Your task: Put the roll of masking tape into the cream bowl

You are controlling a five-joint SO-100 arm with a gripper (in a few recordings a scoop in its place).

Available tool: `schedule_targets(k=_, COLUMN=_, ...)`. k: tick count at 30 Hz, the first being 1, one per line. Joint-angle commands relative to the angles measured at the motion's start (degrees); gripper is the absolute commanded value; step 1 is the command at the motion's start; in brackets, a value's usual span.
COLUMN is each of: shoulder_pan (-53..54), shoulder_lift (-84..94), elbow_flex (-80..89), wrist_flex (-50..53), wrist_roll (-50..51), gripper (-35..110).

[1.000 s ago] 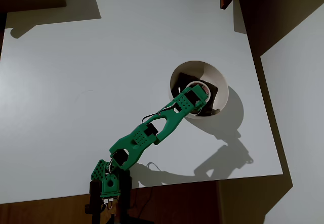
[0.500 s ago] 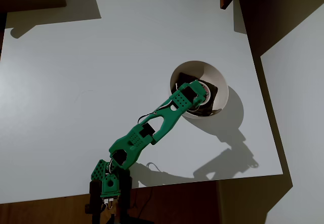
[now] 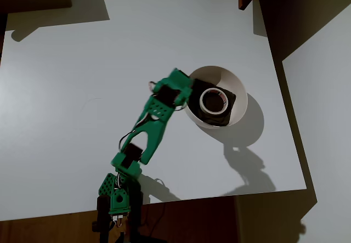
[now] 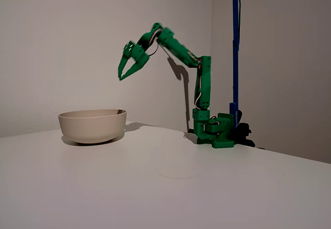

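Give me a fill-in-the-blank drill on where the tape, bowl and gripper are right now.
1. The roll of masking tape lies inside the cream ____.
2. Under the roll, within the cream bowl, sits a dark ____ thing.
3. In the fixed view the green gripper hangs ____ the bowl, fingers together and holding nothing.
4. The bowl stands on the ____ table.

Missing words: bowl; square; above; white

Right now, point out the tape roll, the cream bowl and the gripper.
roll of masking tape (image 3: pixel 213 101), overhead view, on its top face.
cream bowl (image 4: pixel 93 124), fixed view, on its outer wall.
gripper (image 4: pixel 124 74), fixed view, at the closed jaws' tips.
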Motion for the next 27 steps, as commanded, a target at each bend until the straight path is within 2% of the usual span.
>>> schedule_targets(k=1, shoulder_pan=-7.4, shoulder_lift=18.7, elbow_flex=5.1, wrist_flex=2.4, wrist_roll=-0.9, gripper=-8)
schedule_targets(k=6, shoulder_pan=-15.9, shoulder_lift=29.5, elbow_flex=14.5, wrist_flex=5.1, wrist_roll=-2.1, gripper=-8)
schedule_targets(k=14, shoulder_pan=-25.8, shoulder_lift=48.4, elbow_flex=38.6, wrist_flex=0.9, wrist_roll=-5.1, gripper=-8)
schedule_targets(k=27, shoulder_pan=-33.0, shoulder_lift=66.5, elbow_flex=65.7, wrist_flex=-2.5, wrist_roll=-5.0, gripper=-8)
